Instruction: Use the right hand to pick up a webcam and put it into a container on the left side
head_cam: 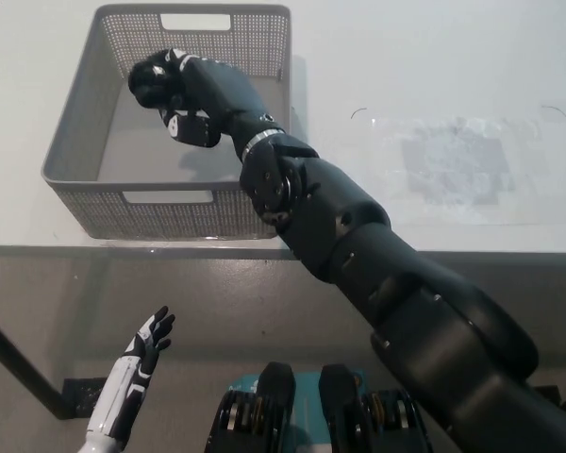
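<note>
My black right hand (168,87) hangs over the inside of the grey perforated basket (170,213) at the table's left. Its fingers are curled shut around a small black webcam (192,128). Most of the webcam is hidden by the fingers. The forearm crosses the basket's right front corner. I cannot tell whether the webcam touches the basket floor. My white left hand (140,360) rests low at the lower left, below the table edge, with its fingers spread and holding nothing.
The basket stands on a white table (377,57) whose front edge (123,250) runs across the middle of the view. A clear, faintly smudged sheet (453,160) lies on the table to the right of my arm.
</note>
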You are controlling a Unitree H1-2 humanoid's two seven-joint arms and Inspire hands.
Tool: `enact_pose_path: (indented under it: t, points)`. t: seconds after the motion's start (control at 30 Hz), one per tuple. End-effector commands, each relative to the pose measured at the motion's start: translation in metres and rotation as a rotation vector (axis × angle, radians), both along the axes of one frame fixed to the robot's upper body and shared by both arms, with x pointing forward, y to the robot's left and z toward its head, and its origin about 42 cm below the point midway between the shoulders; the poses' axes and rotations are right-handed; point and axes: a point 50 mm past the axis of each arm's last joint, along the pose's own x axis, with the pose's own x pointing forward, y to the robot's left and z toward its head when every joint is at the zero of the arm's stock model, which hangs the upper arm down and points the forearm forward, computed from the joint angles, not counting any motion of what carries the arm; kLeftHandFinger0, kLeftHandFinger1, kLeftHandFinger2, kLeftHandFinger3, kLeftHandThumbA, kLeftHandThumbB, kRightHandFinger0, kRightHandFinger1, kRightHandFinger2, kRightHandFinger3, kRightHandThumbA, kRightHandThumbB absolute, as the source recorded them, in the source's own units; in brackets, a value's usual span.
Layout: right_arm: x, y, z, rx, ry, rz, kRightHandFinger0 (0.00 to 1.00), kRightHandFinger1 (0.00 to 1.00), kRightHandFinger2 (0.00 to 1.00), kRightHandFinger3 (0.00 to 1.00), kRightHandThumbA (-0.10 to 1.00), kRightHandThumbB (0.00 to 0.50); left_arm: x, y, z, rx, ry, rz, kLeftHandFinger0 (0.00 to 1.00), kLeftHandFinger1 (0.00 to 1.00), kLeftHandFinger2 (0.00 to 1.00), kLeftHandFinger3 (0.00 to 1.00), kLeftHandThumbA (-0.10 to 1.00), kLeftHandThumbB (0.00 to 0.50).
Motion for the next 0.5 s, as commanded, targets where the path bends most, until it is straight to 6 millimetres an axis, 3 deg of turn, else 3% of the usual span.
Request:
enact_pose_path:
  t: [0.0, 0.07, 0.1, 0.13, 0.17, 0.2, 0.23, 0.27, 0.33, 0.47]
  points:
    - [0.003, 0.006, 0.022, -0.019, -0.061, 0.002, 0.0, 0.39, 0.8, 0.88, -0.1, 0.156, 0.008, 0.002, 0.014, 0.026, -0.05, -0.031, 1.0, 1.0, 1.0, 1.0, 1.0, 0.226]
    - [0.003, 0.004, 0.02, -0.032, -0.055, 0.001, 0.0, 0.39, 0.8, 0.88, -0.1, 0.161, 0.009, 0.002, 0.014, 0.021, -0.05, -0.035, 1.0, 1.0, 1.0, 1.0, 1.0, 0.222]
    - [0.004, 0.003, 0.019, -0.043, -0.056, 0.0, 0.0, 0.37, 0.73, 0.79, -0.1, 0.172, 0.009, 0.002, 0.015, 0.022, -0.053, -0.036, 1.0, 1.0, 1.0, 1.0, 1.0, 0.222]
    - [0.004, 0.002, 0.019, -0.055, -0.052, -0.009, 0.02, 0.37, 0.7, 0.79, 0.04, 0.185, 0.009, 0.002, 0.015, 0.022, -0.055, -0.037, 1.0, 1.0, 1.0, 1.0, 1.0, 0.22]
    - [0.006, 0.002, 0.021, -0.06, -0.023, -0.008, 0.21, 0.58, 0.94, 1.0, 0.25, 0.232, 0.009, 0.002, 0.016, 0.023, -0.057, -0.039, 1.0, 1.0, 1.0, 1.0, 1.0, 0.22]
    - [0.008, 0.0, 0.024, -0.059, 0.005, 0.0, 0.55, 0.8, 1.0, 1.0, 0.51, 0.309, 0.011, 0.001, 0.017, 0.023, -0.059, -0.041, 1.0, 1.0, 1.0, 1.0, 1.0, 0.221]
    - [0.01, -0.002, 0.025, -0.059, 0.047, 0.022, 0.88, 1.0, 1.0, 1.0, 0.7, 0.386, 0.011, 0.001, 0.017, 0.023, -0.058, -0.04, 1.0, 1.0, 1.0, 1.0, 1.0, 0.228]
    - [0.012, -0.005, 0.026, -0.065, 0.082, 0.04, 1.0, 1.0, 1.0, 1.0, 0.78, 0.42, 0.011, 0.001, 0.016, 0.027, -0.057, -0.04, 1.0, 1.0, 1.0, 1.0, 1.0, 0.229]
    - [0.014, -0.007, 0.03, -0.092, 0.085, 0.051, 1.0, 1.0, 1.0, 1.0, 0.97, 0.495, 0.011, 0.001, 0.016, 0.031, -0.061, -0.044, 1.0, 1.0, 1.0, 1.0, 1.0, 0.212]
    - [0.018, -0.011, 0.039, -0.099, 0.077, 0.064, 1.0, 1.0, 1.0, 1.0, 1.0, 0.5, 0.011, 0.001, 0.016, 0.025, -0.06, -0.045, 1.0, 1.0, 1.0, 1.0, 1.0, 0.212]
